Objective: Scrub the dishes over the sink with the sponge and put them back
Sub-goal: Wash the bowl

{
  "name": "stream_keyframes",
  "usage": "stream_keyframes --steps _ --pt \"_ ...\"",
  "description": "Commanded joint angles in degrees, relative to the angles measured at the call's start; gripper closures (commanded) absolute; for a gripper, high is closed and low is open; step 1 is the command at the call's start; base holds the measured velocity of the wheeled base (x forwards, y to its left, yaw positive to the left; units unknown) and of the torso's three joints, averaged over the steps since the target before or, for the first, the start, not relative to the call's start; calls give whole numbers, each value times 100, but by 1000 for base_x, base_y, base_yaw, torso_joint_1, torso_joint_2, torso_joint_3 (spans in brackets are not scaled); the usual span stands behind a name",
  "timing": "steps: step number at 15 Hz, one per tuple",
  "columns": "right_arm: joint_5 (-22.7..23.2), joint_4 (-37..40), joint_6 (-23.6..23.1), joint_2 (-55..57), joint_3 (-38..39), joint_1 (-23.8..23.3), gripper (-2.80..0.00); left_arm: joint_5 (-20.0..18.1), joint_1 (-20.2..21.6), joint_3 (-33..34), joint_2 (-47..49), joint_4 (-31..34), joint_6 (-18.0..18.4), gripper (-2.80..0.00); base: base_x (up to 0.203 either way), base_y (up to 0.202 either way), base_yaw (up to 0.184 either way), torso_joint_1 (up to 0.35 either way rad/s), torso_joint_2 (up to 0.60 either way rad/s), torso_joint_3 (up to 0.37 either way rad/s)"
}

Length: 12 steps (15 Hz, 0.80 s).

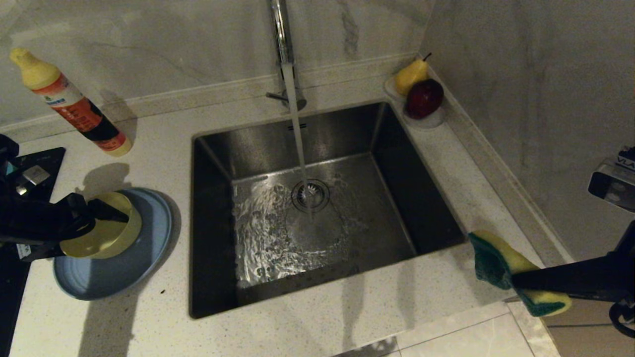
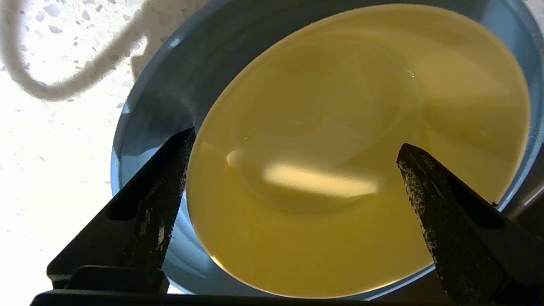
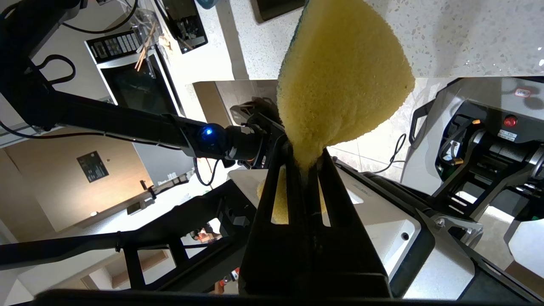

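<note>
A pale-yellow bowl sits on the light-blue plate on the counter left of the sink. My left gripper hangs open over it. In the left wrist view the bowl fills the space between the spread fingers of the gripper, and the plate rings it. One finger lies just outside the bowl's rim, the other over its inside. My right gripper is shut on the yellow-and-green sponge at the sink's front right corner. The right wrist view shows the sponge pinched in the gripper.
Water runs from the chrome tap onto the drain strainer. A detergent bottle stands at the back left beside a black hob. A pear and a red apple lie on a white dish by the right wall.
</note>
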Motion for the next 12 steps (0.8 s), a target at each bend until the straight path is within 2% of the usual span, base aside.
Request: stream_keyframes --steps 1,4,5,12 --pt "24 16 18 -34 24 1 0 -16 -4 1 8 12 -11 -280 0 0 0 0 0 0" --pt "24 36 18 -69 25 1 0 -7 -4 2 8 12 -10 -280 0 0 0 0 0 0" --pt "24 36 18 -77 16 1 0 -2 0 -19 12 7 -24 0 0 0 0 0 0 0" --pt "24 36 18 -42 25 1 0 37 -4 -78 8 3 -81 0 0 0 0 0 0 0"
